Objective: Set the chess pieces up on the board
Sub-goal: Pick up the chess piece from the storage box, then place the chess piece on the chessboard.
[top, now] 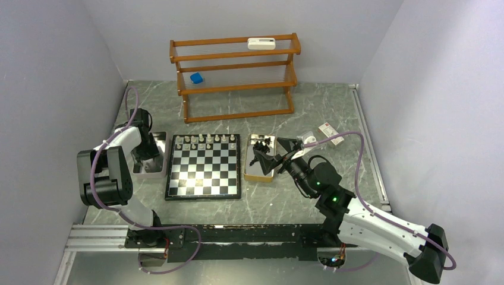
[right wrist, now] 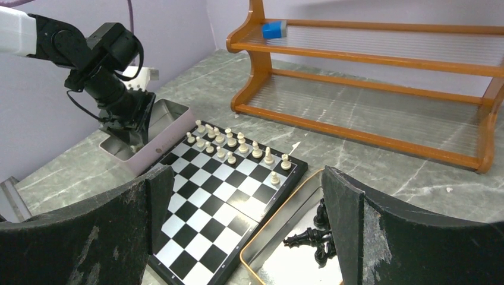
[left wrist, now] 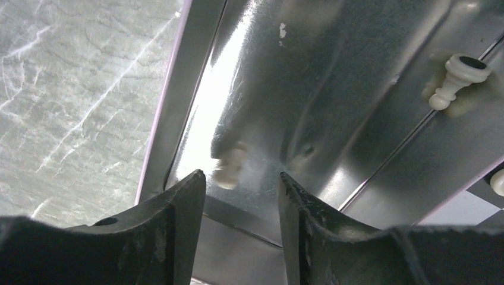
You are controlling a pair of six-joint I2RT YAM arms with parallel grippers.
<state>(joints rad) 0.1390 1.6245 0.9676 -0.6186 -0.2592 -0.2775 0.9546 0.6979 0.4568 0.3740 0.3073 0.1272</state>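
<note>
Just ahead of the left gripper (left wrist: 241, 176), jaws parted and empty, a cream piece (left wrist: 228, 168) is seen lying in the metal tray (left wrist: 333, 89). Fetching it for the board (top: 204, 169) seems underway, and a lower, centred closing is called for. Below the wide-spread right gripper (right wrist: 246, 178), black pieces (right wrist: 314, 238) wait. The metal tray's wall may hinder.

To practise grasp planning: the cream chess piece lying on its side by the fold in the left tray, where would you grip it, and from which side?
Probably at its slim neck, between the round head and the wide foot. The cream piece lies tipped over beside a fold in the tray, so come down from above and close across the neck.
</note>
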